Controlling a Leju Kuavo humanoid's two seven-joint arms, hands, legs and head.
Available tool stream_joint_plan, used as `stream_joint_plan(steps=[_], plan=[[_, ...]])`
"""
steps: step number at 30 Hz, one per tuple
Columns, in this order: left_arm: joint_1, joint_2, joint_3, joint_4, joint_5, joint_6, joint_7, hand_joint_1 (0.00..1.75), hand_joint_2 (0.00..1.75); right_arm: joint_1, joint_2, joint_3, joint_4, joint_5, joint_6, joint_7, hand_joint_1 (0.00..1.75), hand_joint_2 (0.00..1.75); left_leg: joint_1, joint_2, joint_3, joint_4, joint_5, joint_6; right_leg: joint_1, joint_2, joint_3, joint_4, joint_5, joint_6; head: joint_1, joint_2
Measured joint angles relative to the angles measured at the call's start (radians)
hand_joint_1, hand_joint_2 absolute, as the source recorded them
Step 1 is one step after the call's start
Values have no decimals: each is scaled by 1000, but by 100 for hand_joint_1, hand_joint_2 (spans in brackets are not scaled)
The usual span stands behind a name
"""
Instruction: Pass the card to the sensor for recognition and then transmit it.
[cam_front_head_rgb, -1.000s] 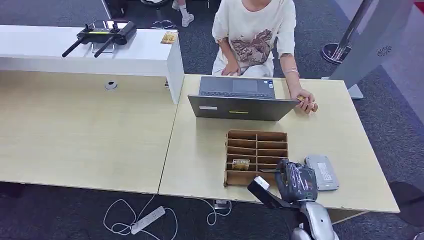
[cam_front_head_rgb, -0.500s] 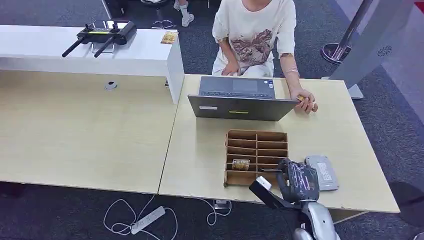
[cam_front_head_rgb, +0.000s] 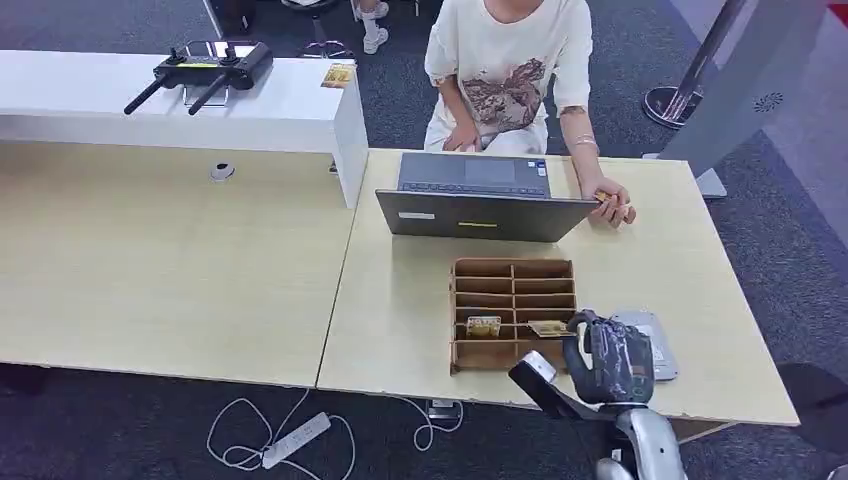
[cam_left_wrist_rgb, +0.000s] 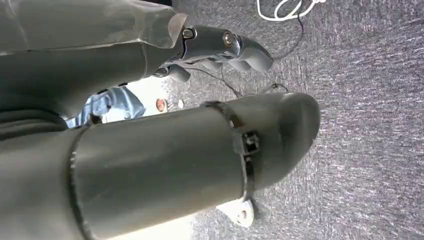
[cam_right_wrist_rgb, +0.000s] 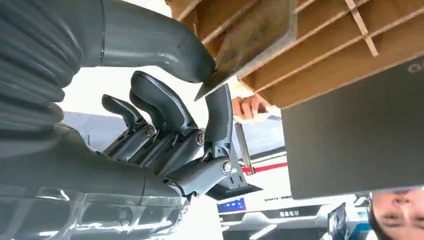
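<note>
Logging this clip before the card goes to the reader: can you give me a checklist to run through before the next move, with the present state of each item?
1. Card held by the right robot hand: ok, pinched between thumb and a finger in the right wrist view.
2. Card free of the wooden organizer: cannot tell, it lies over a near compartment.
3. Grey card reader reachable: ok, on the table just beside the hand, partly covered by it.
4. Top of the reader bare: cannot tell, partly hidden.
5. Person's hand out of the way: ok, at the laptop.
6. Left robot hand idle: ok, above the floor.
</note>
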Motion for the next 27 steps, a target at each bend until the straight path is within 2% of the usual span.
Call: stream_joint_plan(steps=[18,27], plan=[[-7,0,-23,0,0,-12,0,0,0,1,25,-7,-37,19,-29,-25,175,175,0,0,0,0,0,0,0,0,0,0,0,0,0,0],[-10,0,-29,0,0,-20,0,0,0,-7,42,-7,-63,35,-79,-48,175,175,0,0,-1,0,0,0,0,0,0,0,0,0,0,0]])
